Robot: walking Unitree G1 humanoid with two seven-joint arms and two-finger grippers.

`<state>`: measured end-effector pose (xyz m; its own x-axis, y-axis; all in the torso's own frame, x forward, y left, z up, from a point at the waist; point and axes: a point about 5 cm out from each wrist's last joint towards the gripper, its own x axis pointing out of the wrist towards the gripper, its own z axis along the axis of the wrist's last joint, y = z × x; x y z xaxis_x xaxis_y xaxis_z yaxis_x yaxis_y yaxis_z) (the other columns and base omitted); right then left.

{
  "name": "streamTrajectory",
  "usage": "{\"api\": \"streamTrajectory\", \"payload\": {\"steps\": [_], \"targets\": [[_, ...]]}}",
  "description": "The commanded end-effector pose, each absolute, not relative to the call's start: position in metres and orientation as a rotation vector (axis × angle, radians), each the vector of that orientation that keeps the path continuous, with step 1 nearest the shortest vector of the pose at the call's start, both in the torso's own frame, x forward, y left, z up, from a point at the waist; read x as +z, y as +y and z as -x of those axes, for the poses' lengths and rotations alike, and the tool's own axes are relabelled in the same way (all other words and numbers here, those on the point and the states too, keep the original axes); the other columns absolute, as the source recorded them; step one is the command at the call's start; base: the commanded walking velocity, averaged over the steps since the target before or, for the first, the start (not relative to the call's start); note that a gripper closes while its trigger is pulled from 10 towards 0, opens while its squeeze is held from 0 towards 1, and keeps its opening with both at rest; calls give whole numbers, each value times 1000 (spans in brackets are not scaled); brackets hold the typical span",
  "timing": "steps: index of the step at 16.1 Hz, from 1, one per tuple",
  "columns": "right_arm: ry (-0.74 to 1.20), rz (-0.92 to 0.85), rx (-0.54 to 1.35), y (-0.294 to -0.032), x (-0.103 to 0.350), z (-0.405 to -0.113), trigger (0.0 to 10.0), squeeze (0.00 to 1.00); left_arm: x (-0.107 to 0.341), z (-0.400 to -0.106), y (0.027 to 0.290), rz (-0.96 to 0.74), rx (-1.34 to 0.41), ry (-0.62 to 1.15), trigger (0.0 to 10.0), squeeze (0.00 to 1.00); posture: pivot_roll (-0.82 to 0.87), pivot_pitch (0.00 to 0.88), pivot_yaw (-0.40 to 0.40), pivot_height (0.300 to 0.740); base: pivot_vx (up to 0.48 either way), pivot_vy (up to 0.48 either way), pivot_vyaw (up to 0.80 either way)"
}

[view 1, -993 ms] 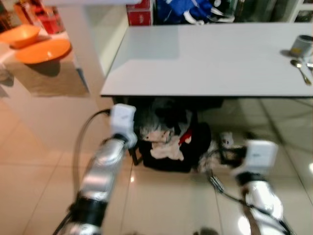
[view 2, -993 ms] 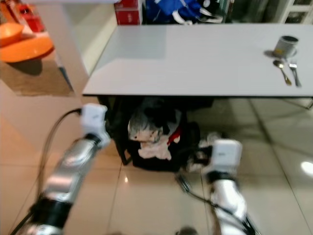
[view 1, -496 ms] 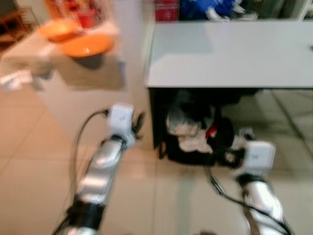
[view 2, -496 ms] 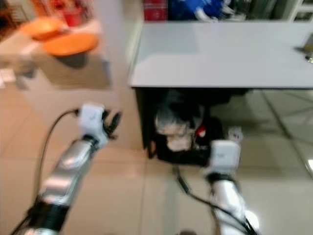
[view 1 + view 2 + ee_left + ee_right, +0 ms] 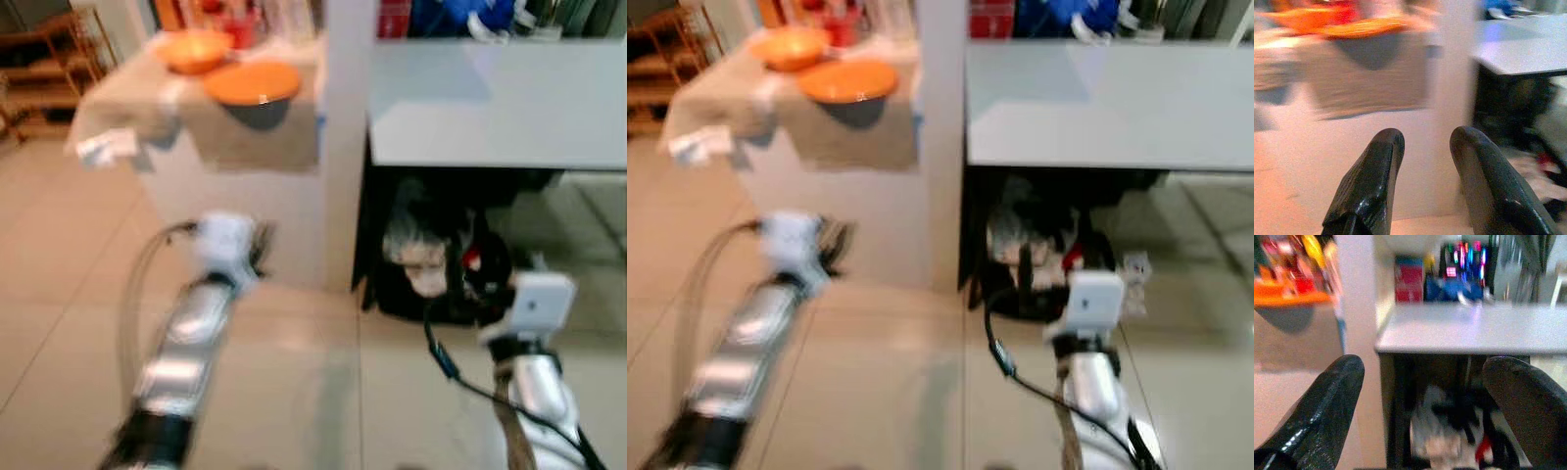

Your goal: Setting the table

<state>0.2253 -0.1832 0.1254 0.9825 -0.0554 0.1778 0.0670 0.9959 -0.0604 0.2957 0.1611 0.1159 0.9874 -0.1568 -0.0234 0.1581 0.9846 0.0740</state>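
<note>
Orange plate and orange bowl (image 5: 253,82) on counter, ahead of L gripper (image 5: 1422,161).

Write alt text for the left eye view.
An orange plate and orange bowl sit on a cloth-covered counter ahead, left of a grey table. Both silver arms reach forward over tiled floor; the picture is blurred.

The right gripper (image 5: 1425,406) has its two black fingers (image 5: 1322,406) spread wide, empty, before a grey table (image 5: 1474,330). Dark clutter (image 5: 1449,431) lies under the table; an orange plate (image 5: 1290,297) sits beside it.
</note>
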Motion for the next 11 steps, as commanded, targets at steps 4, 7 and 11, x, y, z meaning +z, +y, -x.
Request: {"api": "streamTrajectory", "payload": {"steps": [4,7,11], "targets": [[-224,76,-123,-198,136,-225,10000,0,142,-290,180,-75,-91,-73,10000,0,-123,0,50,727,0,0,0],[-210,83,-81,-184,129,-229,10000,0,141,-293,163,-46,-113,-64,10000,0,-114,0,45,727,283,0,0],[-187,110,-77,-186,123,-228,10000,0,144,-294,154,-53,-136,-74,10000,0,-117,0,41,727,412,247,0]]}}
